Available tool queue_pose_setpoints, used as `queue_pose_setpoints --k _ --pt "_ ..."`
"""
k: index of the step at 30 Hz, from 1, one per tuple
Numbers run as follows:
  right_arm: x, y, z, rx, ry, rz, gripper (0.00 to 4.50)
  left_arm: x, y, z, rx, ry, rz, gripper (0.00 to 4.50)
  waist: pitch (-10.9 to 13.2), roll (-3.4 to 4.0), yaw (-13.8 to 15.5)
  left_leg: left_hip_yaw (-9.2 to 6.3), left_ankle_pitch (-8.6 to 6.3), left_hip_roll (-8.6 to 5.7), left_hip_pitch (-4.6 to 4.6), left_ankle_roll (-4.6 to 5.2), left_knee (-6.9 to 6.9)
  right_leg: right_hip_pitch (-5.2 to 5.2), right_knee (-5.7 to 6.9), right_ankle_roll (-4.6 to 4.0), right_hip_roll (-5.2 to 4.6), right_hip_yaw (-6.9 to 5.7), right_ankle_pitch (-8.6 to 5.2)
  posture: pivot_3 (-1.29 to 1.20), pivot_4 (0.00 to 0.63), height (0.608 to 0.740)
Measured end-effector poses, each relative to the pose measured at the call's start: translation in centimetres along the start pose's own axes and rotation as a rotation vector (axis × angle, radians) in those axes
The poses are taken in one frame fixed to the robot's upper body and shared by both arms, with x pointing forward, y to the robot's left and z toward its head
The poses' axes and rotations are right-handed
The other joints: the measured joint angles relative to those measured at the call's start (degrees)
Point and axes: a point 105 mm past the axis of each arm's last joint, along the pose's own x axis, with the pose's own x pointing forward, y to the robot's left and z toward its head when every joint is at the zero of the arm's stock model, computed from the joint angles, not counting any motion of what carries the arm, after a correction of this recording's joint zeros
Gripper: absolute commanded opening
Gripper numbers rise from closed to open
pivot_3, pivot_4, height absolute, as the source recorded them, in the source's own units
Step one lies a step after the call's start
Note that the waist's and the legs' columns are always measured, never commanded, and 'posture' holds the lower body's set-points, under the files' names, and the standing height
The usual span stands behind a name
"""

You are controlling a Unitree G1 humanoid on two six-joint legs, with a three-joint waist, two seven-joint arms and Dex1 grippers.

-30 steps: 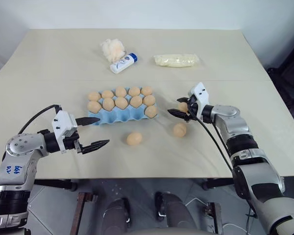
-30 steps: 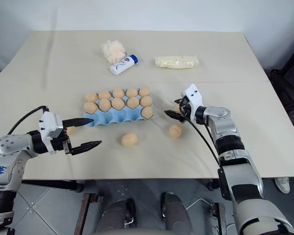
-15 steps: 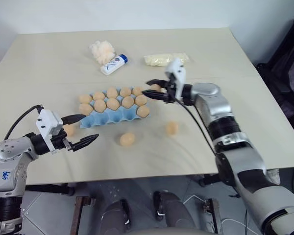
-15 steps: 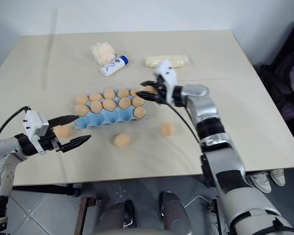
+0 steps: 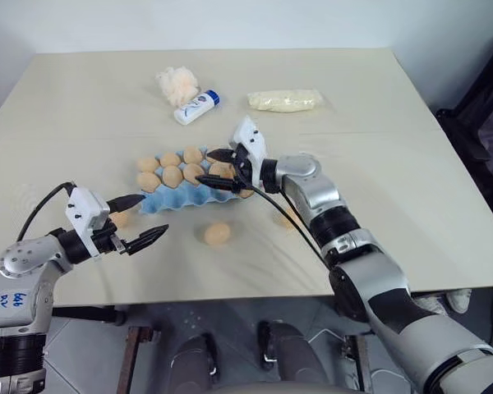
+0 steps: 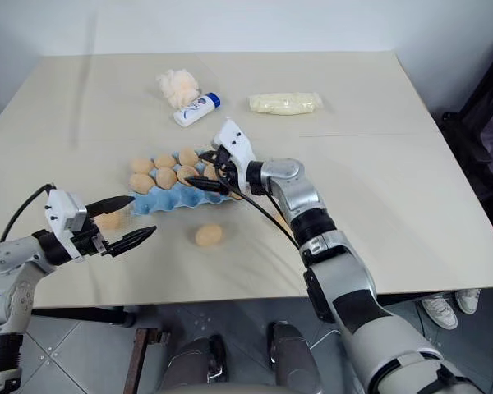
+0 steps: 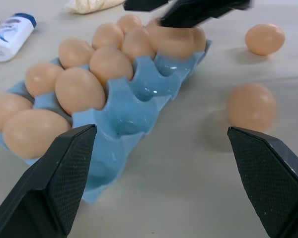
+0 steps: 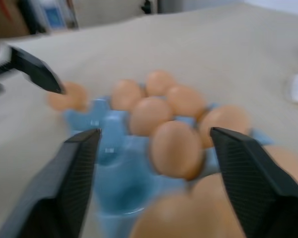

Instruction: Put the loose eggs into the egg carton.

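The egg carton [image 5: 199,185] lies mid-surface [image 5: 82,107], broad bare room all round; loose eggs [image 5: 217,234] sit by its near edge. Left fingers [image 5: 140,220] gape empty and right fingers [image 5: 219,169] hold an egg. Bottle [image 5: 195,107] label unreadable.

The right gripper [image 5: 223,168] and its arm cover the egg carton's [image 5: 174,199] right end — how many cups there hold eggs cannot be told. One loose egg [image 5: 286,217] shows only partly behind the forearm, and another [image 6: 109,220] perhaps sits half-hidden behind the left gripper [image 6: 130,220].
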Motion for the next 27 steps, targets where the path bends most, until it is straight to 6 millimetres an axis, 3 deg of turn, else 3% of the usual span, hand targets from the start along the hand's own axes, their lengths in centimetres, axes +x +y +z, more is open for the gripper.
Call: queue_pose_setpoints --k 4,6,10,12,14,20,23,27 --pt "-4.1 -0.5 2.9 -0.060 -0.049 -0.024 4.48 0.4 0.1 0.4 0.006 -0.014 -0.005 4.50 0.0 -0.02 0.6 -0.06 -0.02 -0.03 -0.02 0.04 0.06 0.05 -0.06 0.01 -0.04 -0.05 0.00 0.00 0.150 0.740" --pt "-7.4 -1.2 2.9 -0.107 -0.045 -0.100 4.48 0.9 0.1 0.8 0.014 -0.029 -0.018 4.50 -0.1 -0.09 1.1 -0.08 -0.07 -0.04 0.00 0.04 0.07 0.12 -0.13 0.01 -0.04 -0.08 0.00 0.00 0.150 0.740" --pt "-14.0 -1.0 -2.4 -0.089 0.077 -0.221 4.48 1.9 -0.5 0.9 0.019 -0.042 -0.061 4.50 -0.1 -0.09 1.9 -0.06 -0.08 -0.07 -0.01 0.08 0.02 0.13 -0.25 0.02 -0.02 -0.08 0.00 0.00 0.150 0.740" --pt "-15.9 -0.3 -4.4 -0.061 0.114 -0.244 4.48 2.3 -0.7 1.0 0.022 -0.043 -0.081 4.50 0.0 -0.04 1.6 0.03 -0.07 -0.05 -0.01 0.09 0.03 0.11 -0.25 0.02 0.04 -0.03 0.00 0.00 0.150 0.740" --pt "-17.3 0.2 -5.2 -0.050 0.113 -0.263 4.48 2.8 -0.7 1.2 0.039 -0.045 -0.100 4.50 0.0 -0.03 1.1 0.18 -0.07 0.01 0.11 0.08 0.05 0.11 -0.20 0.01 0.16 0.10 0.00 0.00 0.150 0.740" --pt "-19.5 1.1 -6.3 -0.062 0.106 -0.302 4.48 3.4 -1.3 0.1 0.043 -0.009 -0.166 4.50 0.0 -0.03 0.9 0.17 0.08 -0.04 0.19 0.04 0.11 0.13 -0.11 -0.01 0.15 0.12 0.01 0.00 0.150 0.740" --pt "-19.0 1.2 -6.0 -0.084 0.080 -0.283 4.48 3.7 -1.4 -0.1 0.030 -0.002 -0.192 4.50 0.0 -0.04 0.8 0.20 0.09 -0.06 0.18 0.05 0.16 0.13 -0.12 0.00 0.11 0.15 0.05 0.00 0.150 0.740" --pt "-16.9 0.9 -5.8 -0.100 0.100 -0.209 4.48 3.9 -1.4 0.2 0.039 -0.008 -0.205 4.50 0.0 -0.04 0.5 0.20 0.13 -0.05 0.18 0.11 0.16 0.13 -0.11 -0.01 0.09 0.15 0.07 0.00 0.150 0.740"
